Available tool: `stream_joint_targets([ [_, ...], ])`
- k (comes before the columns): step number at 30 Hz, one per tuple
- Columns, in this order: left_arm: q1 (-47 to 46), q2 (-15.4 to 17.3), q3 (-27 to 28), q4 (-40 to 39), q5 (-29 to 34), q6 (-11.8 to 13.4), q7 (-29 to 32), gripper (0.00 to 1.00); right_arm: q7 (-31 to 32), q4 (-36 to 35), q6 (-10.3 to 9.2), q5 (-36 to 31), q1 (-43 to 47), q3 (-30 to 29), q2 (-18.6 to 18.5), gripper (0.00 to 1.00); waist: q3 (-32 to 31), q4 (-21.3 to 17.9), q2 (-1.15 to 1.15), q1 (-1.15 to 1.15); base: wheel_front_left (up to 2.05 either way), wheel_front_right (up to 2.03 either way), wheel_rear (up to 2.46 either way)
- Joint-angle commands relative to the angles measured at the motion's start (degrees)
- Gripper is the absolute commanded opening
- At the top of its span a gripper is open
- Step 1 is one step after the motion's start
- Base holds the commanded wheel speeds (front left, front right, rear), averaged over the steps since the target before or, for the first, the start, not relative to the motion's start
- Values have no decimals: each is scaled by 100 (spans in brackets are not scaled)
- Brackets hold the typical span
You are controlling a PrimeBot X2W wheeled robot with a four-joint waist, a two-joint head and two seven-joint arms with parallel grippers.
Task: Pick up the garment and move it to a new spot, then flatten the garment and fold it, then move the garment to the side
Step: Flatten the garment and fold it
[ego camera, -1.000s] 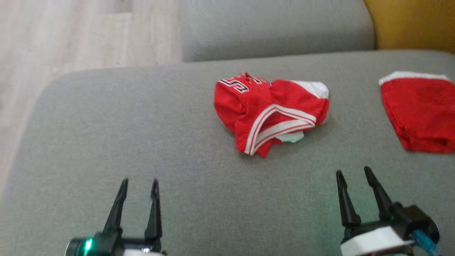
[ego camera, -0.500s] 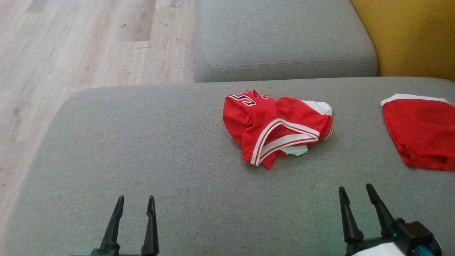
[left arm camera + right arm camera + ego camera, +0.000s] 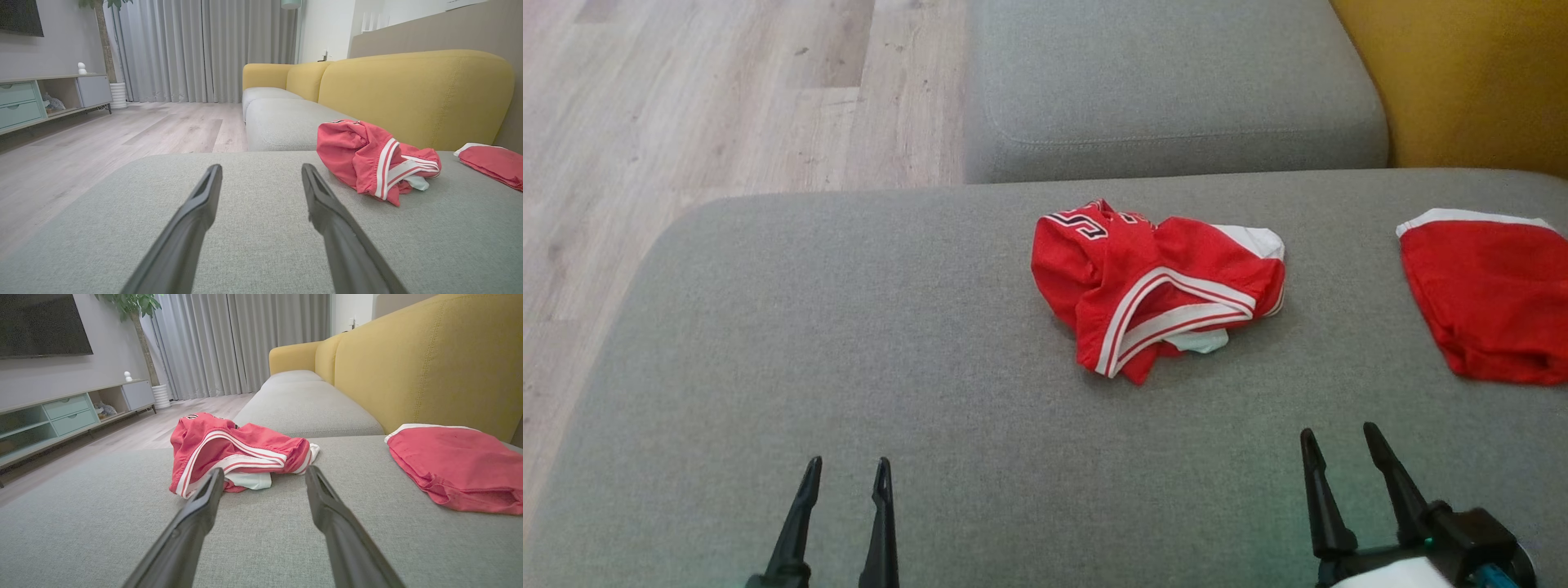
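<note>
Camera tilted, not things; crumpled red garment unmoved mid-frame on grey cushion; left gripper and right gripper, bottom edge, both spread empty; pick-up not begun

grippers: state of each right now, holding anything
Left gripper: open, holding nothing.
Right gripper: open, holding nothing.

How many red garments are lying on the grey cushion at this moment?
2. A crumpled red garment with white stripes lies near the middle of the grey cushion; a flatter red garment lies apart at its right edge. None seems hidden.
</note>
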Motion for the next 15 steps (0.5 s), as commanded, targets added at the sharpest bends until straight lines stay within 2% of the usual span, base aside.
stream_joint_targets([
  [1, -173, -37, 169, -182, -25, 22, -46, 100, -22, -195, -4, -13, -182, 158, -34, 100, 22, -10, 0, 0, 0, 0, 0],
  [8, -262, -38, 51, -101, -74, 27, -46, 100, -22, -228, -4, -65, -243, 195, -34, 100, 227, -150, 0, 0, 0, 0, 0],
  [15, -1203, -38, -577, 382, 214, -385, -46, 100, -22, -317, -4, -197, -578, 397, -34, 100, 1024, -542, 0, 0, 0, 0, 0],
])
